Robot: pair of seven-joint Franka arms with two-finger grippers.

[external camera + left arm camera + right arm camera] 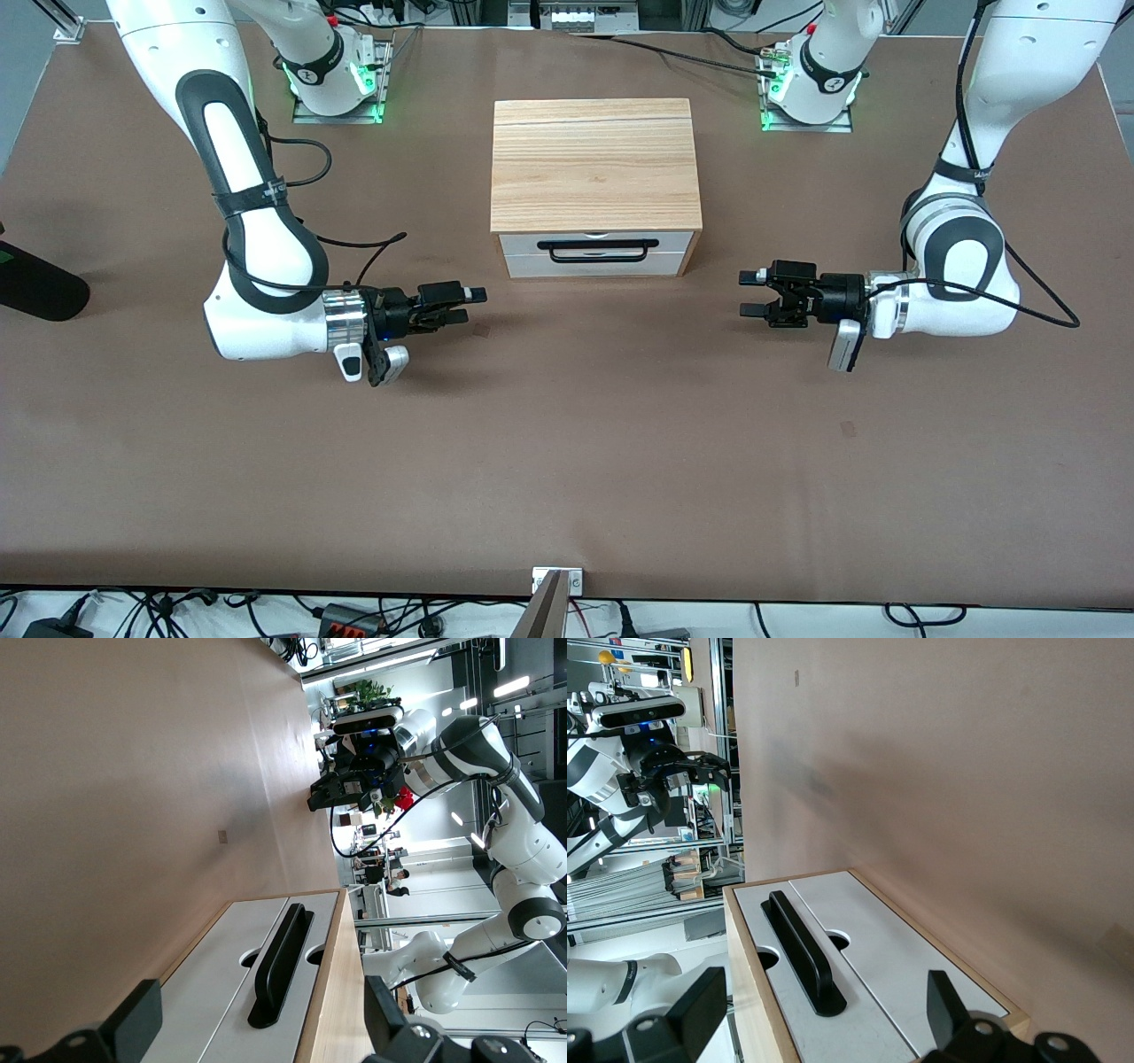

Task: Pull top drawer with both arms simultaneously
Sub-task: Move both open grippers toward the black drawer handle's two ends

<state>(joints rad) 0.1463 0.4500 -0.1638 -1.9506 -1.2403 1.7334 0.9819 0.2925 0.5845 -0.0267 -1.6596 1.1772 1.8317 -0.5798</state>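
- Currently your top drawer (595, 243) sits flush in the wooden casing (595, 164); its white front faces the front camera and the black bar handle (598, 251) crosses it. No wood interior shows.
- You will find a second white panel (595, 264) directly under the top drawer, also flush.
- Casing stands on the brown table (567, 461), midway between the two arm bases.
- Your left gripper (751, 294) hovers above the table, beside the casing toward the left arm's end, pincer spread wide and holding nothing. It points at the casing, well apart from the handle.
- Your right gripper (468, 305) hovers above the table, beside the casing toward the right arm's end, pincer wide too, nothing in it, likewise clear of the handle.
- Both wrist views show the handle framed between each gripper's own fingers (133, 1019) (700, 1010), untouched.
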